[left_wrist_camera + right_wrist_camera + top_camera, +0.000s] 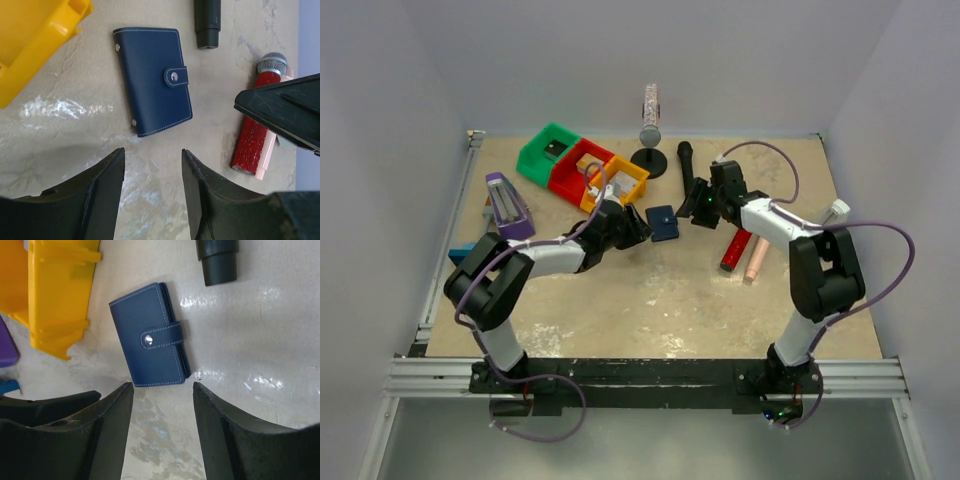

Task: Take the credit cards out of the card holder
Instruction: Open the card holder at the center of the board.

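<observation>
The card holder (663, 222), a small dark blue wallet, lies closed and snapped on the table between my two grippers. It shows in the left wrist view (152, 80) and in the right wrist view (149, 335), with its snap tab fastened. No credit cards show; they are hidden inside. My left gripper (638, 228) (152, 157) is open and empty just left of the wallet. My right gripper (692, 212) (162, 390) is open and empty just right of it.
Green (548, 152), red (577, 170) and yellow (613, 182) bins stand at the back left. A black tube (686, 160), a mic stand (650, 155), a red glitter microphone (736, 250) and a pink stick (756, 260) lie near the right arm. A purple block (507, 205) sits at left.
</observation>
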You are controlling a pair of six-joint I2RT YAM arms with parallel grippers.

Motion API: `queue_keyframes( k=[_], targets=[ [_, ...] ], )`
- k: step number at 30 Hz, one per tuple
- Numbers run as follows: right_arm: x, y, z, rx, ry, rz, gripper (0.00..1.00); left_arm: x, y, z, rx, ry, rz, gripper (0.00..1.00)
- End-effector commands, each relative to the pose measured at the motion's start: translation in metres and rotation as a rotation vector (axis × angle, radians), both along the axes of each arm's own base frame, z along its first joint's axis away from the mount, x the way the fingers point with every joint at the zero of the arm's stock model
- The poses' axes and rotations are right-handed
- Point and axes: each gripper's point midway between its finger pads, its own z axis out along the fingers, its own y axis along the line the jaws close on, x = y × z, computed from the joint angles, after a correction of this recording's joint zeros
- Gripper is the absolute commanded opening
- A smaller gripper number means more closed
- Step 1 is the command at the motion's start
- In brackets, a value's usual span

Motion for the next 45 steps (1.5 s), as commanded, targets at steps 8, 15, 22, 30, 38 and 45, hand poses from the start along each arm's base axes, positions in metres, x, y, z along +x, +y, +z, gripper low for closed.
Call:
queue_keyframes(
  k=[8, 15, 22, 30, 38, 45],
  targets=[
    [0.019, 0.022, 0.017, 0.121, 0.058, 0.036, 0.52, 0.046, -0.026, 0.006, -0.038, 0.015, 0.074, 0.49],
    [0.015, 0.019, 0.005, 0.084, 0.12, 0.034, 0.51, 0.047, -0.021, -0.011, 0.014, 0.076, 0.097, 0.47],
    [0.012, 0.019, -0.011, 0.067, 0.197, 0.037, 0.48, 0.048, -0.022, -0.028, 0.056, 0.135, 0.093, 0.47],
    [0.009, 0.018, -0.024, 0.044, 0.268, 0.035, 0.46, 0.052, -0.026, -0.038, 0.085, 0.165, 0.074, 0.47],
    [0.012, 0.018, -0.025, 0.019, 0.277, 0.048, 0.45, 0.053, -0.032, -0.043, 0.09, 0.176, 0.055, 0.41],
    [0.009, 0.025, -0.025, 0.018, 0.288, 0.09, 0.43, 0.051, -0.036, -0.045, 0.079, 0.18, 0.033, 0.29]
  ],
)
